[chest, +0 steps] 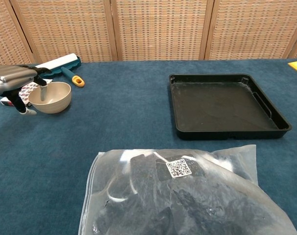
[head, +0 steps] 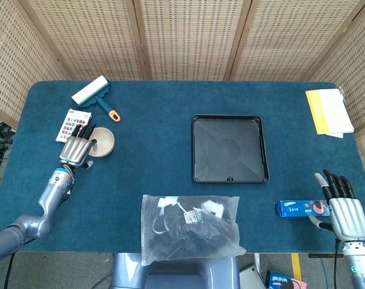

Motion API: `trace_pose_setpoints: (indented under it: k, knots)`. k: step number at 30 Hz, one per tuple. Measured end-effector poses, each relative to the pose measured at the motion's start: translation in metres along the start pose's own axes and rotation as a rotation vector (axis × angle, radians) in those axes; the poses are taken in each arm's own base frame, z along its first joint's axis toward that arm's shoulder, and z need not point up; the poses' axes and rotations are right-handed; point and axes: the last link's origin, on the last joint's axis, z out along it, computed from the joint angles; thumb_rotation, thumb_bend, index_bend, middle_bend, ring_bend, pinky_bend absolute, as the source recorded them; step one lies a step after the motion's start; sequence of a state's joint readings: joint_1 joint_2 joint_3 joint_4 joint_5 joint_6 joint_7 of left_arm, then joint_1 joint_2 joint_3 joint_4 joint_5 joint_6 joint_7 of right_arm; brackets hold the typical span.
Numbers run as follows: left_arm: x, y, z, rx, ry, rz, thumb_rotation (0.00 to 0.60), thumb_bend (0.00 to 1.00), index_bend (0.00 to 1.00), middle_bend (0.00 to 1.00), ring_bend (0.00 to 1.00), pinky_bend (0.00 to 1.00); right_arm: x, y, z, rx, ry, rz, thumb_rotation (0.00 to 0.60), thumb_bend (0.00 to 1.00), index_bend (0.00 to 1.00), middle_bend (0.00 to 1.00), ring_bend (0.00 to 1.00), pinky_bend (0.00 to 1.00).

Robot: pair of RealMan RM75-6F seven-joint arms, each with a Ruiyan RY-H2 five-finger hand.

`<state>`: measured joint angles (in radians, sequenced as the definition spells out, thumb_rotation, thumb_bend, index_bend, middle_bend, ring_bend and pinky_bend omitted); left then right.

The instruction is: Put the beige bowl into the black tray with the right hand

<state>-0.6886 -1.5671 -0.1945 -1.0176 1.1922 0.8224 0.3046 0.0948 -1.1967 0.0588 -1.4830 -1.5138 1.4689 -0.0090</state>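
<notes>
Sitting on the blue-carpeted counter (head: 158, 150) at its left side, the round beige bowl (head: 101, 142) is upright and well apart from the square black plastic tray (head: 230, 148) near the middle. The left hand (head: 78, 150) is over the bowl's left rim, with one light grey fingertip dipping inside; whether the fingers actually pinch the rim I cannot tell, since the palm hides the contact from above and the chest view cuts the hand off at the frame edge. The right hand (head: 344, 211) hovers far off at the counter's near right corner, fingers straight and slightly spread, holding nothing, just beside a small blue snack box (head: 298, 208); the chest view does not show it. A clear plastic bag of dark items (head: 190, 227) lies at the near edge, its contents hard to make out. Behind the bowl lie a printed card (head: 68, 123) and a white lint roller with teal handle (head: 94, 95).
</notes>
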Motion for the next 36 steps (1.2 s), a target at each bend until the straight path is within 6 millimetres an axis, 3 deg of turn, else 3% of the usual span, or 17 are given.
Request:
trace_pose_setpoints:
  k: [11,19,30,36]
  knots:
    - [-0.009,0.009,0.012,-0.014,-0.019,0.024,0.600,0.34,0.56,0.00,0.00,0.00,-0.001,0.003,-0.002,-0.014,0.004,-0.003,0.600,0.15,0.03,0.00,0.00,0.00]
    - [-0.012,0.013,0.014,-0.019,-0.011,0.030,0.600,0.47,0.65,0.00,0.00,0.00,-0.001,0.003,-0.004,-0.016,0.006,-0.007,0.600,0.15,0.03,0.00,0.00,0.00]
    - [-0.007,0.015,0.010,-0.038,0.068,0.034,0.600,0.48,0.68,0.00,0.00,0.00,0.001,0.003,-0.005,-0.013,0.015,-0.001,0.600,0.15,0.04,0.00,0.00,0.00]
    - [0.002,0.026,0.013,-0.071,0.099,0.027,0.600,0.48,0.68,0.00,0.00,0.00,0.001,0.003,-0.005,-0.017,0.014,0.000,0.600,0.15,0.06,0.00,0.00,0.00]
